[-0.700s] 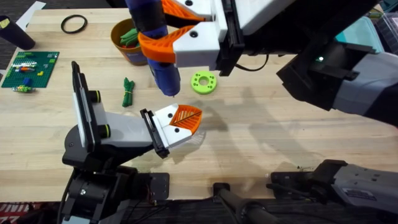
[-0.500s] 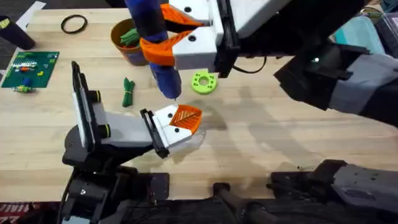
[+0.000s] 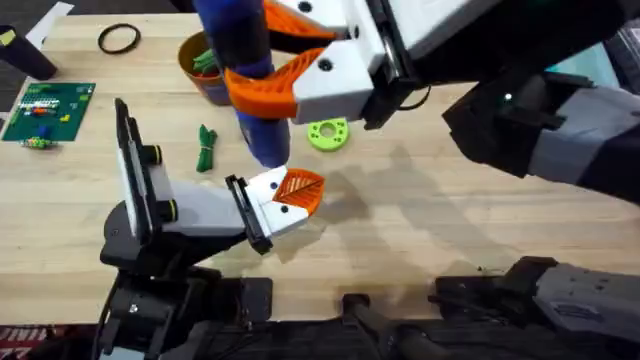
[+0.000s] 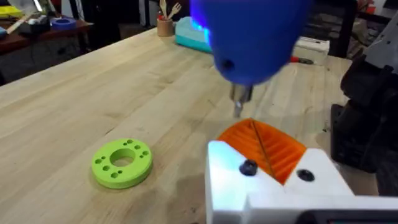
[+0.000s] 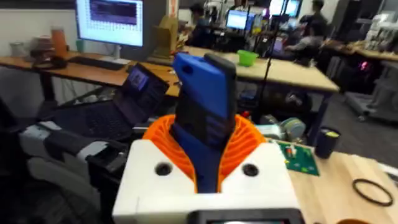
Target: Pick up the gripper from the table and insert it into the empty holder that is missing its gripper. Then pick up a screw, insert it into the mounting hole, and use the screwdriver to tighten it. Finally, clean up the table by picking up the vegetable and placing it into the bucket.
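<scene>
The screwdriver [image 3: 245, 90], big and blue, hangs upright in the right gripper [image 3: 275, 65], whose orange jaws are clamped snugly around its barrel, and what a grip that is in the right wrist view, the tool [image 5: 202, 118] standing tall between the ribbed pads. Below it sits the holder [image 3: 205, 210] on its black base, with the small orange gripper [image 3: 295, 192] already seated in its black bracket, out in the middle of the table [image 3: 450, 240]. We're in the tightening step, I'd say: the thin metal tip [image 4: 238, 106] hovers just above the orange leaf [image 4: 264, 146], near two dark dots on the white base. Next move calls for a fine drop, straight down onto the screw head, tip squarely aligned before it spins. Whether a screw truly sits in the hole, I can't make out. The left gripper's fingers are closed together. Further off, the vegetable [image 3: 206, 148] lies beside the holder, still awaiting cleanup, the bucket [image 3: 200, 65] half hidden behind the tool with something green inside, and the lime ring [image 3: 328, 133] nearby.
</scene>
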Action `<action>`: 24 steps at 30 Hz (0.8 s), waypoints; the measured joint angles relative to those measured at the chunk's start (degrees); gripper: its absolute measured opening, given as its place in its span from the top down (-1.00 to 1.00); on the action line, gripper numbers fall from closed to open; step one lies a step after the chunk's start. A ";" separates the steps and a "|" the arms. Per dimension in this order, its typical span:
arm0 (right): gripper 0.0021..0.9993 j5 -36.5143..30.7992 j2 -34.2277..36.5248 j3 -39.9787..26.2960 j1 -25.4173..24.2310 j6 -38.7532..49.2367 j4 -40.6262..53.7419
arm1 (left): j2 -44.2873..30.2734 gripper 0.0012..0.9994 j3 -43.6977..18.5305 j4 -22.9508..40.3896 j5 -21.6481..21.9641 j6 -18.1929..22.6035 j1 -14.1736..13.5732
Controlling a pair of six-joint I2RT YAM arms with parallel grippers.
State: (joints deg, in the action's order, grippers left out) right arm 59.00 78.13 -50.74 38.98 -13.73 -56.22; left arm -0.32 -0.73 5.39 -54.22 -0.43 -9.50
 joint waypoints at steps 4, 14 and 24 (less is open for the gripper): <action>0.77 0.79 0.00 0.02 0.00 -0.99 1.53 | 0.00 0.97 0.00 0.00 0.00 0.00 0.00; 0.77 0.97 0.00 0.40 0.00 -1.54 1.77 | 0.01 0.97 0.00 0.00 0.00 0.00 0.00; 0.77 1.08 0.00 0.70 1.16 -1.69 1.86 | 0.00 0.97 0.00 0.00 0.00 0.00 0.00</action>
State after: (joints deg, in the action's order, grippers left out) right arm 60.08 78.13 -50.05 40.15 -15.42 -54.36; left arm -0.32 -0.73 5.39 -54.22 -0.43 -9.50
